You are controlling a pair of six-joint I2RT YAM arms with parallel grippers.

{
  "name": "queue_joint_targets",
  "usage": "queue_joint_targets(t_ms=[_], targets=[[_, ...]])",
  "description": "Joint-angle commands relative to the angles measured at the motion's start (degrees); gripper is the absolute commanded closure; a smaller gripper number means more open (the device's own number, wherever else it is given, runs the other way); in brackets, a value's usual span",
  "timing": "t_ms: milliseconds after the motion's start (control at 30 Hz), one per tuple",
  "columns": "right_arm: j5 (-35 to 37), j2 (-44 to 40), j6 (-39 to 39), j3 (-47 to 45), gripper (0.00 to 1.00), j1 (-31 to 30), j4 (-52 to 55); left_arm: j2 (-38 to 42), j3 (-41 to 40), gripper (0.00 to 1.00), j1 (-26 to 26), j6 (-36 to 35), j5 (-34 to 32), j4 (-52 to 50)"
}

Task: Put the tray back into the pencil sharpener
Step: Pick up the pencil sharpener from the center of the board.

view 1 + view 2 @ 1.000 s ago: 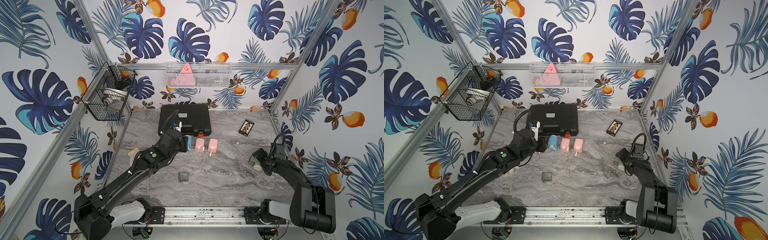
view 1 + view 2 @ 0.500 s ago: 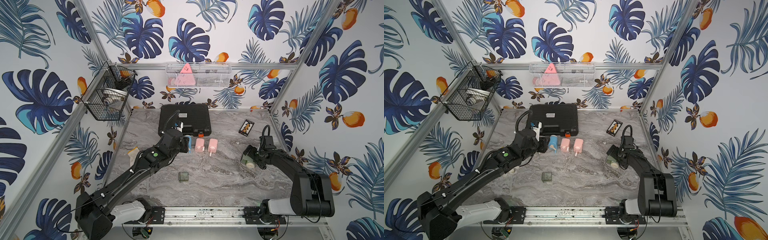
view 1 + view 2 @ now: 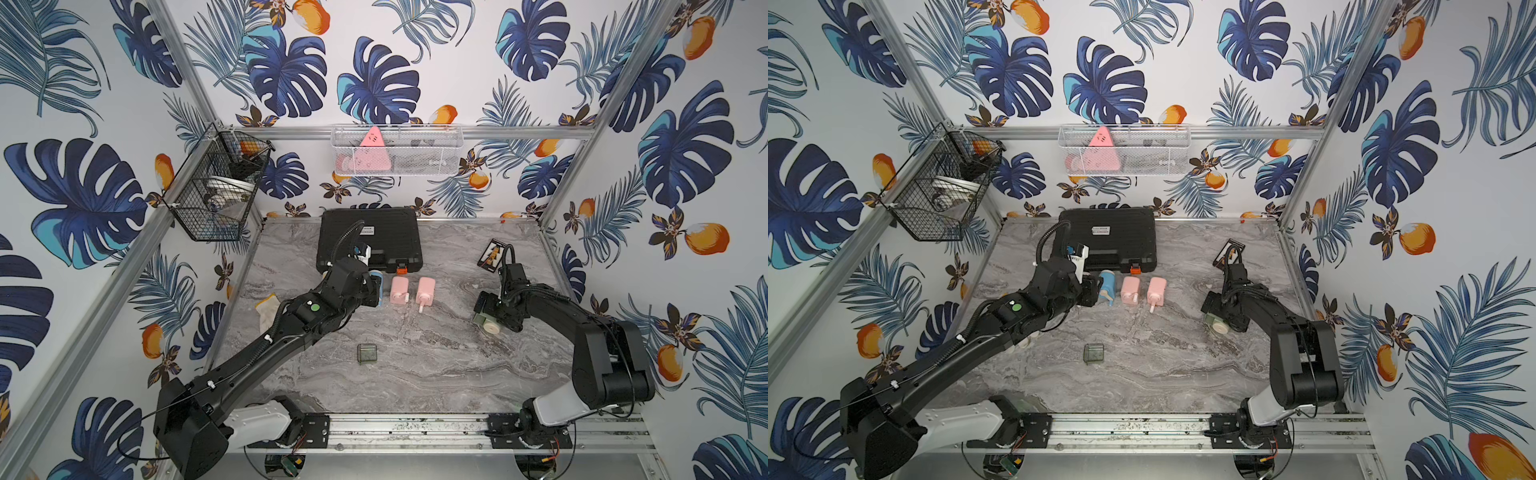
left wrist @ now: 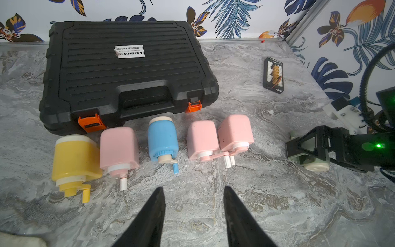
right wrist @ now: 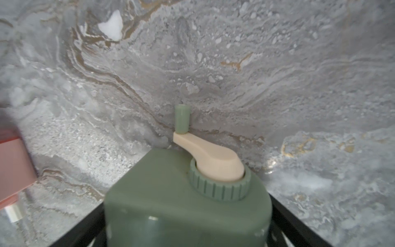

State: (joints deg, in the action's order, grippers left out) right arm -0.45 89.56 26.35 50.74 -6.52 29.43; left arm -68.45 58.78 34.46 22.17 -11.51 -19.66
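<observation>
The tray [image 3: 367, 354] [image 3: 1093, 354], a small dark see-through box, lies alone on the table [image 3: 436, 386], slightly left of the middle and towards the near side. Bare marble surrounds it on every side. It is well apart from both hands.

The right hand [image 3: 484, 314] is around the green pencil sharpener [image 3: 492, 328] [image 5: 186, 203] right of the middle. Its jaws are spread wide across the body, and one black finger [image 5: 299, 226] shows on each side. Open table lies between the sharpener and the right edge. The cream crank [image 5: 205, 158] faces the far side. Whether the sharpener rests on the table or hangs just above it cannot be told. The opening for the tray shows in no view.

The left hand [image 4: 193, 190] hovers empty, its jaws partly open, just near of a row of other sharpeners: yellow [image 4: 74, 158], pink [image 4: 118, 147], blue [image 4: 162, 141] and two more pink ones [image 4: 202, 139]. That row lies just beside the near edge of a black case [image 3: 370, 237] at the far side.

In both top views the left arm crosses from the near left corner and covers the yellow sharpener and the pink one beside it. A pale cloth [image 3: 268, 309] at the left edge is partly hidden by the arm. A small black card [image 3: 493, 254] lies near the far right corner.
</observation>
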Motion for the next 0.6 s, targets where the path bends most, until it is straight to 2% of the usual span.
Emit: queue_joint_targets(t_ms=[0, 233, 400, 567], targets=[[4.20, 1.43, 0.80, 1.01, 0.00, -0.63, 3.00, -0.19, -0.07, 0.52, -0.09, -1.26, 0.78, 1.82], [5.19, 3.41, 1.43, 2.16, 0.00, -1.42, 2.56, 0.59, -1.25, 0.53, -0.06, -2.13, 1.96, 4.21], [5.28, 3.81, 1.16, 2.52, 0.06, -1.81, 2.43, 0.90, -2.61, 0.53, -0.07, -3.91, 4.78, 7.60], [4.33, 3.62, 1.25, 1.92, 0.15, -1.91, 1.73, 1.51, -5.17, 0.52, -0.09, -5.69, 7.87, 12.82]])
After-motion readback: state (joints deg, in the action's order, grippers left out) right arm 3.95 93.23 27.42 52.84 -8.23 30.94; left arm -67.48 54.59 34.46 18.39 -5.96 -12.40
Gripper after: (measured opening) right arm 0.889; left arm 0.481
